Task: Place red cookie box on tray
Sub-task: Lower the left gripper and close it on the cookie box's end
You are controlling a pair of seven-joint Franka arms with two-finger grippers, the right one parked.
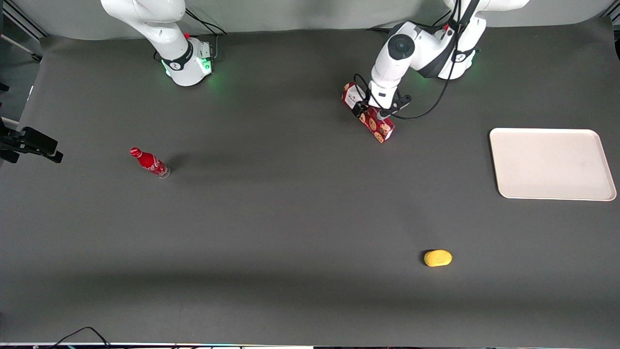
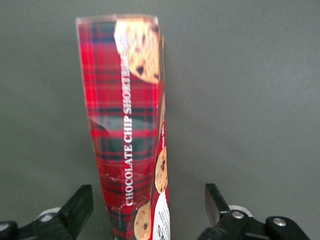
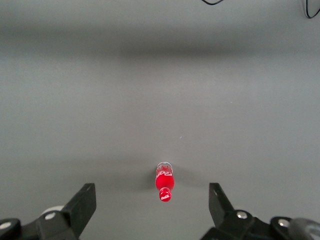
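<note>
The red cookie box (image 1: 374, 124) lies on the grey table close to the working arm's base, a long dark-red plaid carton with cookie pictures. In the left wrist view the red cookie box (image 2: 129, 130) runs lengthwise between the two black fingers (image 2: 216, 200), with a gap on each side. My gripper (image 1: 372, 110) sits right over the box's middle, open and straddling it without touching. The tray (image 1: 552, 164), cream-white and bare, lies toward the working arm's end of the table, nearer the front camera than the box.
A small red bottle (image 1: 149, 162) stands toward the parked arm's end of the table and also shows in the right wrist view (image 3: 164, 181). A yellow oval object (image 1: 438, 258) lies near the front of the table. A black cable loops off the wrist.
</note>
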